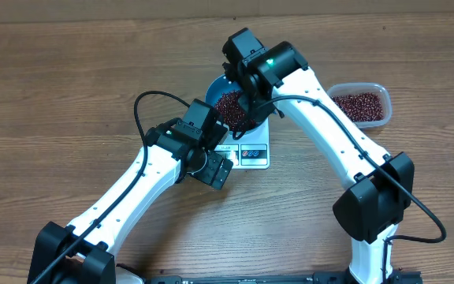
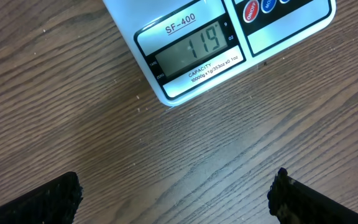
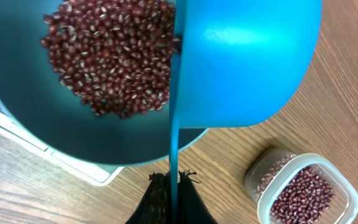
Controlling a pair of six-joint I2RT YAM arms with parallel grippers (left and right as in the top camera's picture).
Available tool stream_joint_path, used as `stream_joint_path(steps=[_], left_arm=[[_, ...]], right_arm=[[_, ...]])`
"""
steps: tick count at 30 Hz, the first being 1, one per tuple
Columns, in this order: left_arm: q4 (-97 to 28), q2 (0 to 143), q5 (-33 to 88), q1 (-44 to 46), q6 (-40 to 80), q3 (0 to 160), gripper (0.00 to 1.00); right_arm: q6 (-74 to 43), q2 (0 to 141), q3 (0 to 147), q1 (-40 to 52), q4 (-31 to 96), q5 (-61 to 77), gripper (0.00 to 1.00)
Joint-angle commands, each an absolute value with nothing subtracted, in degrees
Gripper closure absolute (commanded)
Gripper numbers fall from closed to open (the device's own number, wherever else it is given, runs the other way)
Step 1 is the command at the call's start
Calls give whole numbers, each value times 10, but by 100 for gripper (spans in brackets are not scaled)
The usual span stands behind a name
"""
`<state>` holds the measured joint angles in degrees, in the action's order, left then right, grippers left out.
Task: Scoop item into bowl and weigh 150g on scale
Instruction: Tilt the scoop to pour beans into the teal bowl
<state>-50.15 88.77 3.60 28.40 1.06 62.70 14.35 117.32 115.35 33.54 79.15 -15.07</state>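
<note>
Scale [image 1: 252, 154]: white, flat on the wooden bench [image 2: 104, 124] near the centre, between the two arms. In the left wrist view its display [image 2: 191, 51] reads 119, with coloured buttons to the display's right. Bowl [image 3: 17, 93]: blue, standing on the scale, upright. Beans [image 3: 110, 56]: a loose maroon heap lies on the bowl's floor, covering much of it, with bare blue wall showing around the heap. A second lot of beans lies in the clear plastic tub [image 3: 347, 193], which stands on the bench beside the scale on the robot's right, apart from it. Right claw [image 3: 174, 186]: closed on the thin handle of the blue scoop [image 3: 247, 62]. The handle is seen edge-on and runs straight up from the jaws. The scoop's head is held above the bowl's right portion with its smooth outer face toward the wrist camera; whether it carries any beans cannot be told from these views. Left claw [image 2: 176, 196]: jaws spread wide, nothing between them, positioned over bare bench just in front of the scale's display edge. Only the two dark fingertips show at the lower corners of the wrist view; they are clear of the bench.
</note>
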Motion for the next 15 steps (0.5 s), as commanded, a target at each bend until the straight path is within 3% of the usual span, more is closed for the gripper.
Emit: stream_joint_path(steps=[1, 15], left_arm=[[-503, 877, 30, 281, -1, 629, 0], [-502, 877, 30, 281, -1, 629, 1]], right_arm=[[133, 1170, 1171, 347, 793, -171, 96], [131, 1169, 1171, 350, 792, -180, 96]])
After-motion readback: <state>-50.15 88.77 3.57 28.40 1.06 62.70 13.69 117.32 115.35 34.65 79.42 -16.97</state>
